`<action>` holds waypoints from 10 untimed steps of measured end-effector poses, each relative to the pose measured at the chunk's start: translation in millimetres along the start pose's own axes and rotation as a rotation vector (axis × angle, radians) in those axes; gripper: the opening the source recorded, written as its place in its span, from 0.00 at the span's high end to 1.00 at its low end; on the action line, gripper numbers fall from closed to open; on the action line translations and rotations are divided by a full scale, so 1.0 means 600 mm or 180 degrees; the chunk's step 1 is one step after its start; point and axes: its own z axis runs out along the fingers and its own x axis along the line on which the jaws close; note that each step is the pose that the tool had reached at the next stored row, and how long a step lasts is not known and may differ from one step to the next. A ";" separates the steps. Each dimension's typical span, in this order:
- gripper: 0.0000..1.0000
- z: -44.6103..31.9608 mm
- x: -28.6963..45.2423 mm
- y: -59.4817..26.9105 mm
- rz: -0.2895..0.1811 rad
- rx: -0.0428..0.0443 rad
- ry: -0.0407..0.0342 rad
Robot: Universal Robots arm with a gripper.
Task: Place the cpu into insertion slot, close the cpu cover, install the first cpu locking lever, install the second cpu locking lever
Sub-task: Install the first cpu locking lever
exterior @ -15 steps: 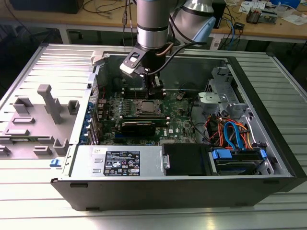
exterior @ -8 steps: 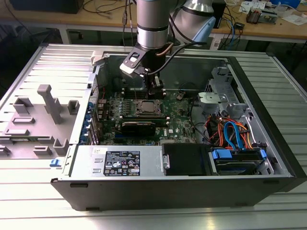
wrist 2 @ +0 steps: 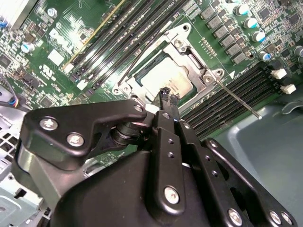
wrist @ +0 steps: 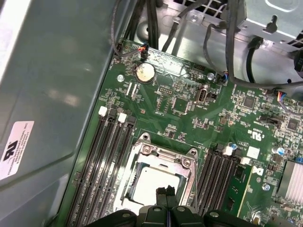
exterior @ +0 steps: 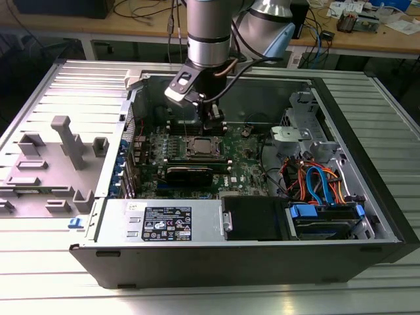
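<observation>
Seating, cpu (wrist 2: pixel 165 78): we see it flat in the insertion slot (wrist 2: pixel 143 74), framed by the cpu cover (wrist 2: pixel 199 66).
Handling: we judge it light, stiff and fragile; grip by the edges.
Claw (wrist 2: pixel 166 94): narrow, tips together, empty, near the cover.

My gripper (wrist 2: pixel 168 97), matt black with silvery metal screws, over the cpu (wrist 2: pixel 163 79), whose silver-grey metal top looks smooth and dull. The cpu cover (wrist 2: pixel 176 56) is brighter bare metal. The motherboard (wrist: pixel 189 118) shows glossy green lacquer, its memory slots (wrist: pixel 106 161) black plastic; the case wall (wrist: pixel 57 85) is smooth grey sheet metal bearing a white paper label (wrist: pixel 16 146).
</observation>
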 end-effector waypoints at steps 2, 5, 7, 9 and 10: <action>0.89 0.000 0.000 0.000 -0.0103 -0.0008 0.0001; 0.89 -0.002 0.000 0.000 -0.0186 -0.0014 0.0000; 0.89 -0.007 -0.001 0.000 -0.0207 -0.0017 0.0001; 0.89 -0.011 -0.001 0.000 -0.0229 -0.0019 0.0001; 0.89 -0.010 -0.001 0.000 -0.0263 -0.0022 0.0002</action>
